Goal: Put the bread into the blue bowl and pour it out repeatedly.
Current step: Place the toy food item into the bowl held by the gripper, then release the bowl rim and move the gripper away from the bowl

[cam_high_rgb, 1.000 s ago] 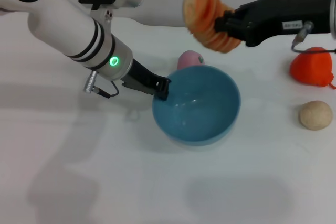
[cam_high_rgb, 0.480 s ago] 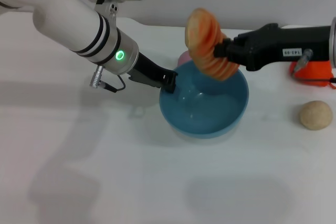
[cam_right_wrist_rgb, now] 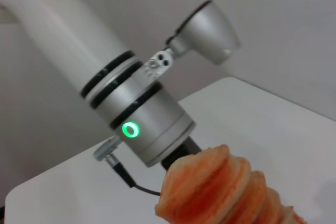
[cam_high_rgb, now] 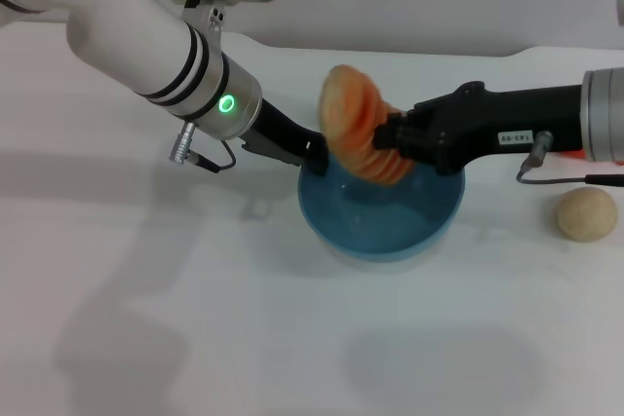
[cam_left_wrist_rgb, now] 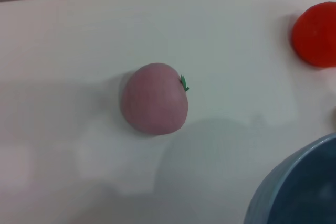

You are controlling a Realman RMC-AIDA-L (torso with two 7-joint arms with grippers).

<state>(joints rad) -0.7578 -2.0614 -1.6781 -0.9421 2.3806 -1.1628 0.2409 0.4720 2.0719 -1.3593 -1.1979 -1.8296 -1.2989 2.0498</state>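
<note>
The blue bowl (cam_high_rgb: 385,211) sits mid-table in the head view; its rim also shows in the left wrist view (cam_left_wrist_rgb: 299,187). My left gripper (cam_high_rgb: 314,155) is shut on the bowl's left rim. My right gripper (cam_high_rgb: 395,135) is shut on the bread (cam_high_rgb: 359,138), an orange and cream ribbed loaf, and holds it tilted just above the bowl's far left part. The bread's ridged end fills the lower part of the right wrist view (cam_right_wrist_rgb: 220,190).
A small round beige ball (cam_high_rgb: 586,213) lies right of the bowl. A pink peach-like toy (cam_left_wrist_rgb: 154,98) and a red-orange toy (cam_left_wrist_rgb: 316,34) lie behind the bowl; in the head view the bread hides the pink one and my right arm hides most of the other.
My right gripper has carried the bread down and to the left, from high behind the bowl to just over it. My left gripper has shifted the bowl slightly to the right.
</note>
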